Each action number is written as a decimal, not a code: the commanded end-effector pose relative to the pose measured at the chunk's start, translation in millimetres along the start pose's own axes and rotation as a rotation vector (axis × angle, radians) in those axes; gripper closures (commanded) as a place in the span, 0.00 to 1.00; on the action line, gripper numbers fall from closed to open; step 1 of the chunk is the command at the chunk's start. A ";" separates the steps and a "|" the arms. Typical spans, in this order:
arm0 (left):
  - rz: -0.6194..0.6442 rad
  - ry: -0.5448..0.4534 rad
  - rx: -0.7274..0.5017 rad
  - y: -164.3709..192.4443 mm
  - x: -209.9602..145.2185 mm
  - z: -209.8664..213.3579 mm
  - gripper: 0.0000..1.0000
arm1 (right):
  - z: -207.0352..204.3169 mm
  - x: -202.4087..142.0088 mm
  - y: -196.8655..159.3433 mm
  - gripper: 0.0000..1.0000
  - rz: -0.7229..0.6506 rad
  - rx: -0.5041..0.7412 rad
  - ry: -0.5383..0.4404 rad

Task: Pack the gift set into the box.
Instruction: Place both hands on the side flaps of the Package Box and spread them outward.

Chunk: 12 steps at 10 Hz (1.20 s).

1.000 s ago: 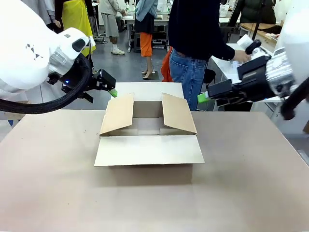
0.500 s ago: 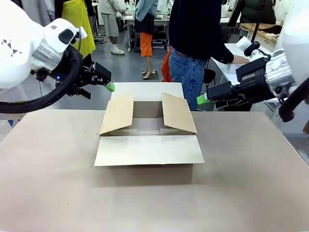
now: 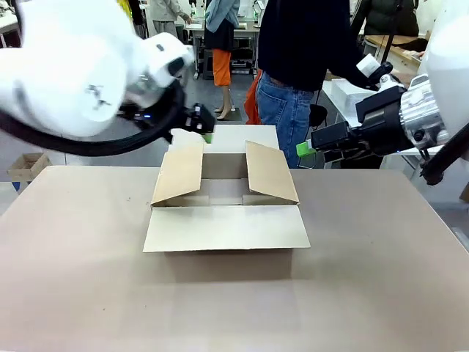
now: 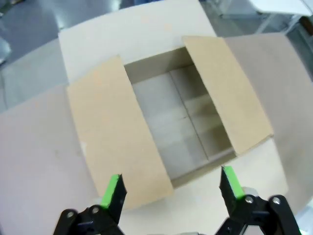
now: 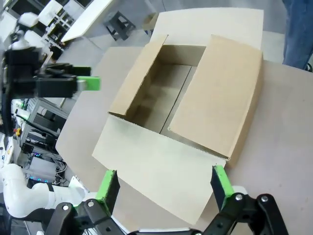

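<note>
Two grippers are held above the table [image 3: 381, 293], jaws spread wide: the left gripper [image 3: 206, 135] over the box's [image 3: 225, 224] far-left corner, the right gripper [image 3: 305, 149] off its far-right side. The box is set mid-table, opened up (side flaps tilted, near & far flaps flat). A person [image 3: 300, 59] is seen at the far edge.
</note>
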<state>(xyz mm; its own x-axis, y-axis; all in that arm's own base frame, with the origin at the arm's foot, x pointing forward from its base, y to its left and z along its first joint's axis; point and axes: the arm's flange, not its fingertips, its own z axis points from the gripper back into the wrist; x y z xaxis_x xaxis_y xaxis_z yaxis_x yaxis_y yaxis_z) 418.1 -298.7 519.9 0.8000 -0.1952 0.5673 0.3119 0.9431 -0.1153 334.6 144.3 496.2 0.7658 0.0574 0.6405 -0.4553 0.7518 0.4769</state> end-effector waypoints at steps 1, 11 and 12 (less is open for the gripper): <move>0.007 0.107 0.139 -28.5 42.6 -40.9 0.00 | -2.4 -2.4 1.1 0.00 -0.018 -0.015 -0.002; 0.031 0.301 0.365 -12.8 24.0 -143.1 0.00 | -2.4 -2.4 1.1 0.00 -0.018 -0.015 -0.002; 0.007 0.325 0.394 -8.6 21.3 -147.1 0.00 | -2.4 -2.4 1.1 0.00 -0.018 -0.015 -0.002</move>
<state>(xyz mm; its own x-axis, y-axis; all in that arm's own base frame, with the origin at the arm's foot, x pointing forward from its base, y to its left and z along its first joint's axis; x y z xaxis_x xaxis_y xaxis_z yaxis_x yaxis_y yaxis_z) 506.5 -349.2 415.9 0.9387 -0.2118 0.2722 0.1648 0.9687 0.1855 335.3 145.9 496.5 0.7689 0.0559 0.6369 -0.4517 0.7525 0.4793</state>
